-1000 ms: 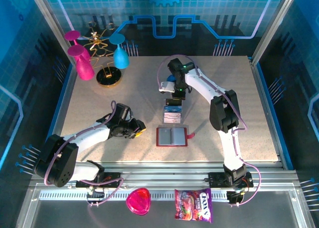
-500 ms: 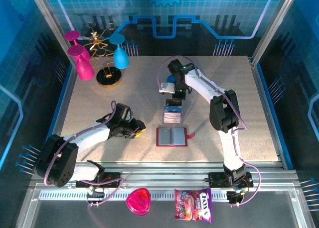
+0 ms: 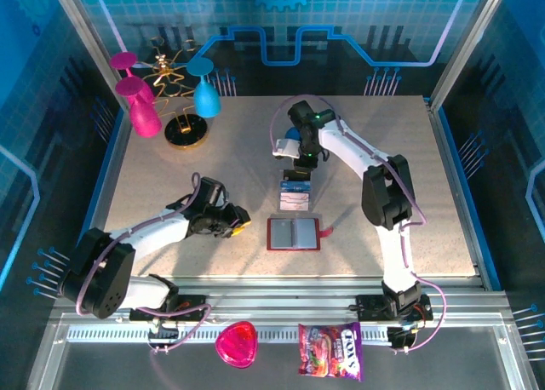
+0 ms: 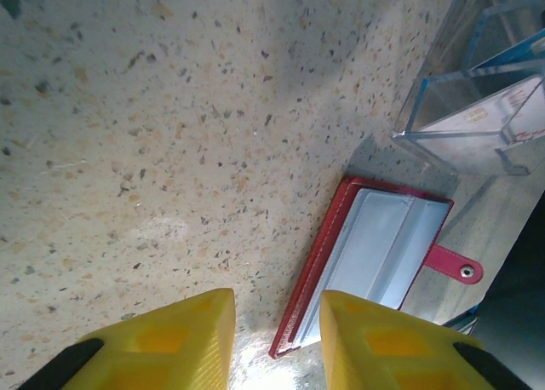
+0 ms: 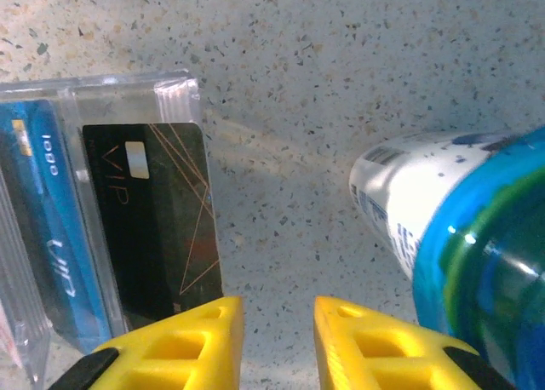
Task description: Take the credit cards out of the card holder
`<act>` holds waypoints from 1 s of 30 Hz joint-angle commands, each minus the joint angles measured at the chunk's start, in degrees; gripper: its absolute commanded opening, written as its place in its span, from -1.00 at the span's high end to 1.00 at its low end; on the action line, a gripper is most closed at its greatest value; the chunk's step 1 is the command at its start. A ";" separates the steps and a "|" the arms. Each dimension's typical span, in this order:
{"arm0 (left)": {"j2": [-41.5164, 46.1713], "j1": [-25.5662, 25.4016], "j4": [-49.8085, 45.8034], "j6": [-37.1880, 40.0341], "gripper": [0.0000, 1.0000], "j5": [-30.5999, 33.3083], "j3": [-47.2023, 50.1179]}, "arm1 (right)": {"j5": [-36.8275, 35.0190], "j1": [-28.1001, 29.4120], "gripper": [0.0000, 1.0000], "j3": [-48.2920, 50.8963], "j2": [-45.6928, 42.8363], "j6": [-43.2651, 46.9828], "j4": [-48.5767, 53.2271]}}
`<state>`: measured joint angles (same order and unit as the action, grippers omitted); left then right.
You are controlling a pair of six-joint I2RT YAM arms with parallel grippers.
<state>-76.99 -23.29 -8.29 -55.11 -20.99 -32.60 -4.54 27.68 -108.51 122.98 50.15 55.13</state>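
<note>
The dark red card holder (image 3: 294, 233) lies open flat on the table, its pale pockets (image 4: 375, 249) facing up and its strap tab (image 4: 451, 266) pointing right. Just beyond it stands a clear tray (image 3: 295, 192) with credit cards upright in its slots: a black VIP card (image 5: 153, 228), a blue one (image 5: 51, 237) and a pale one (image 3: 294, 202). My right gripper (image 5: 277, 339) hangs open at the tray's far end, beside the black card, with nothing between its fingers. My left gripper (image 4: 277, 339) is open low over the table, at the holder's left corner.
A blue and white bottle (image 5: 460, 228) stands close to the right gripper, behind the tray. Pink and blue glasses (image 3: 140, 105) and a gold stand (image 3: 187, 130) sit at the back left. A pink heart dish (image 3: 236, 342) and a candy bag (image 3: 330, 352) lie on the near ledge.
The right gripper's jaws have parted at the tray's far end, and that arm has shifted slightly. The left arm and the card holder have not moved.
</note>
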 commanded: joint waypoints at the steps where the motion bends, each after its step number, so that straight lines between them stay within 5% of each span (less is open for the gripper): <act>1: -2.54 -1.07 1.69 0.98 0.37 -2.33 -1.58 | -0.10 0.00 0.42 2.77 -5.24 -4.53 -3.41; 19: -10.38 -6.67 10.03 0.16 0.41 -4.62 -3.37 | 4.31 3.84 0.43 30.81 -28.30 -51.07 -22.88; 30: -11.69 -8.64 12.14 -0.72 0.57 -5.15 -2.91 | 21.19 5.89 0.63 43.40 -32.51 -79.08 -30.40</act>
<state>-87.74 -31.18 2.66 -55.55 -24.86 -34.81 9.26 32.93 -68.07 92.75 -17.50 29.02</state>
